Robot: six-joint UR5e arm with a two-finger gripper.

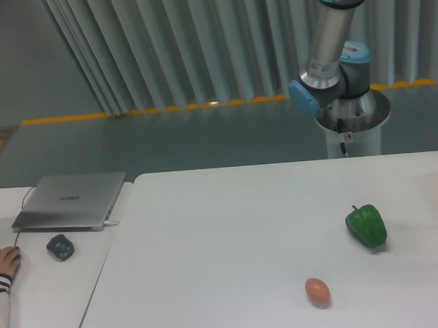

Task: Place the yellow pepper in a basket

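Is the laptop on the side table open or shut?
Shut. The laptop lies flat with its lid down, logo facing up, and no screen or keyboard showing, beside the dark mouse.

We find no text that we can read. The closed laptop (71, 200) on the side desk (41, 294) carries a small mark in the middle of its lid, too small and blurred for us to make out. A small red-and-white sticker sits on the robot's pedestal (353, 130), and we cannot read it either. A sign on the floor at far left is illegible.
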